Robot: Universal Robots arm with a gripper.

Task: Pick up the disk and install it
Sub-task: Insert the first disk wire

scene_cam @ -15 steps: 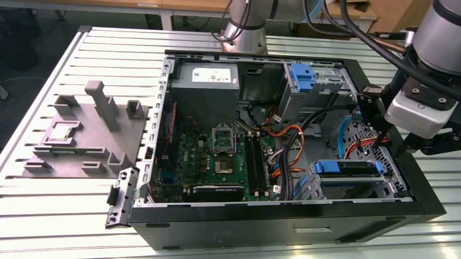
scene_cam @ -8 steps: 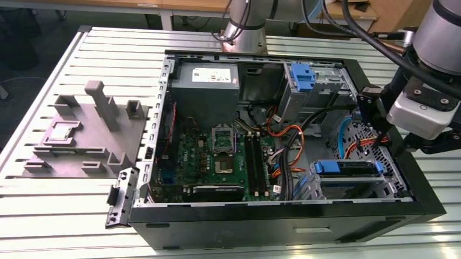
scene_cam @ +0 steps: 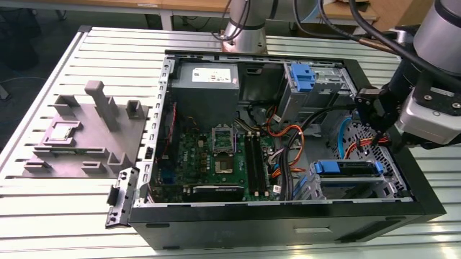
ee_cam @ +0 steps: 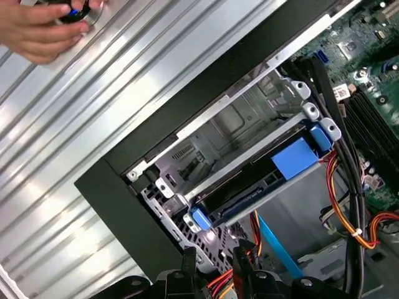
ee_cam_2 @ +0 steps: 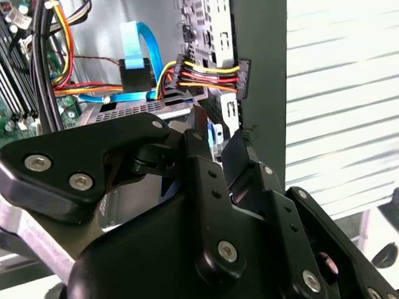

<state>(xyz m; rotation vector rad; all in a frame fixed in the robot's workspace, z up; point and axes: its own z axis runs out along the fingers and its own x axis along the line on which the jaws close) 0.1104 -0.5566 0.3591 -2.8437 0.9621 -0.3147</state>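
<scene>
The disk (ee_cam: 249, 194) lay flat in the lower drive cage (ee_cam: 249, 118) at the front corner of the open computer case (scene_cam: 288, 218), its blue carrier frame showing at both ends. From how squarely it sat between the cage rails, it looked seated or very nearly so. That bay opens toward the inside of the case, which is probably why the arm had been brought in over the case wall rather than from outside. The gripper (ee_cam: 213, 266) hung just beside the cage, among the orange, yellow and blue cables. Its jaws stood a little apart with nothing between them, so it held no part of the drive. In the exterior view a second blue bracket (scene_cam: 303, 76) stood in the upper bay, well apart from the gripper (scene_cam: 376, 120). The grey stand (scene_cam: 90, 135) rested on the slatted surface (scene_cam: 58, 216) at the exterior view's left. In the first wrist view a person's hand (ee_cam: 37, 31) rested on the surface outside the case, clear of the arm.
</scene>
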